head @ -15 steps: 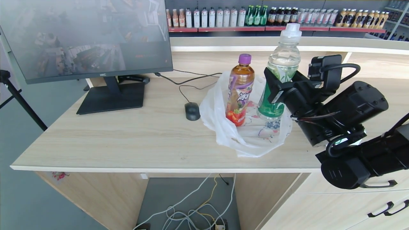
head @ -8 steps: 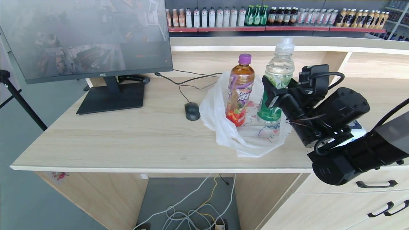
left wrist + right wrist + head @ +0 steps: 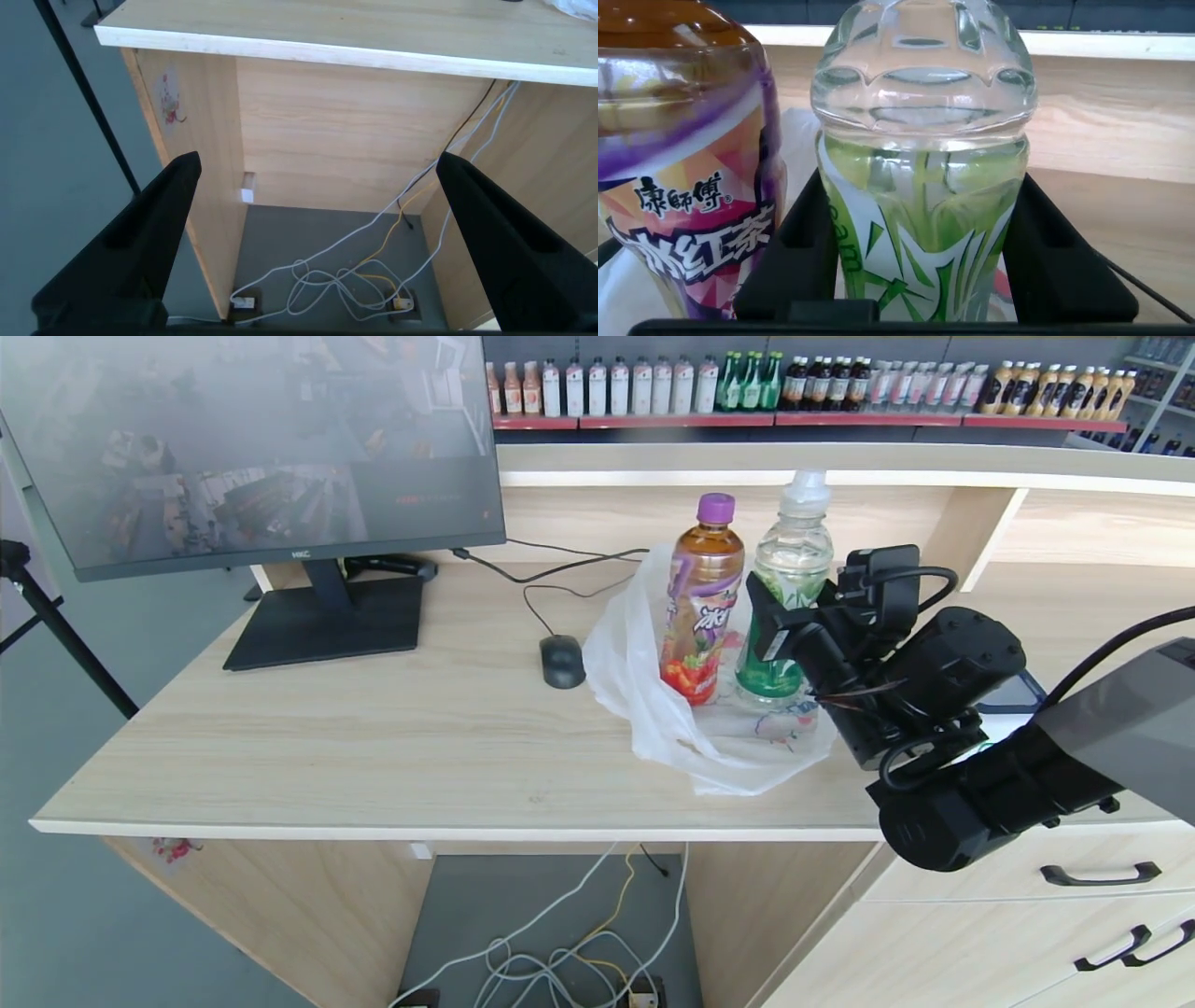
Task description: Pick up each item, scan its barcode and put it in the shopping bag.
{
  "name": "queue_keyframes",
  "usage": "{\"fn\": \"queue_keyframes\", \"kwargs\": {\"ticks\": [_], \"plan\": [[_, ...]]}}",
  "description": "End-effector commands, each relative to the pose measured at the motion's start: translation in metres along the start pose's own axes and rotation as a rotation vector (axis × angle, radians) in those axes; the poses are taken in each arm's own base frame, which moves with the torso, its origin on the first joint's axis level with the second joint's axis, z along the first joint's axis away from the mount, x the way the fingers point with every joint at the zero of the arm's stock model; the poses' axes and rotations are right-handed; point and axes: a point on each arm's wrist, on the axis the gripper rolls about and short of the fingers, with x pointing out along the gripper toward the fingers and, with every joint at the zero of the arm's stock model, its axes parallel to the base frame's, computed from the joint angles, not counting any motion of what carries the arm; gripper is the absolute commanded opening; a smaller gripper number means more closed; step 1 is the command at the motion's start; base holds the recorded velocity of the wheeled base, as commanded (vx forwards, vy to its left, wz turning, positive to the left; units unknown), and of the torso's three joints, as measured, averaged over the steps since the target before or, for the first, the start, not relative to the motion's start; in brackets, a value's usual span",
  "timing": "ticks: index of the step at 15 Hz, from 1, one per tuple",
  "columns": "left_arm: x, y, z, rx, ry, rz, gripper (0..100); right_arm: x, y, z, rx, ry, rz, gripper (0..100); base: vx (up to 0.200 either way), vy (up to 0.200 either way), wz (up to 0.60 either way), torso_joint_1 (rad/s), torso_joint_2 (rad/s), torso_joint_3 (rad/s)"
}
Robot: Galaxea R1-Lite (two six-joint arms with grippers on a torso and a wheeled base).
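Head view: the right gripper (image 3: pixel 778 623) is clamped around the green-label water bottle (image 3: pixel 794 546), holding it upright with its base down in the open white shopping bag (image 3: pixel 644 709) on the counter (image 3: pixel 373 737). It stands just beside the purple-capped tea bottle (image 3: pixel 702 597) already in the bag. A monitor (image 3: pixel 252 448) and a mouse (image 3: pixel 561 661) lie further left.

Left wrist view: the left gripper (image 3: pixel 318 163) is held out in front of the counter's edge (image 3: pixel 374 47), its jaws spread wide with nothing between them, above loose cables (image 3: pixel 346 280) on the floor.

Right wrist view: black fingers (image 3: pixel 799 243) press both sides of the water bottle (image 3: pixel 924 112), with the tea bottle (image 3: pixel 682 187) close alongside.
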Motion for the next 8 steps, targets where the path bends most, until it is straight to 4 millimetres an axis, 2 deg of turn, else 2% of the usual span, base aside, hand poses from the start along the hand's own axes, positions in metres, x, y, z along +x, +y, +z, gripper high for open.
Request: {"fn": "queue_keyframes", "kwargs": {"ticks": [1, 8], "plan": [[0.000, 0.000, 0.000, 0.000, -0.001, 0.000, 100, -0.001, 0.001, -0.006, -0.003, 0.020, 0.002, 0, 0.000, 0.000, 0.00, 0.000, 0.00, 0.000], [0.000, 0.000, 0.000, 0.000, -0.001, 0.001, 100, -0.012, 0.001, -0.015, -0.015, 0.077, 0.013, 0, 0.000, 0.000, 0.00, 0.000, 0.00, 0.000]]}}
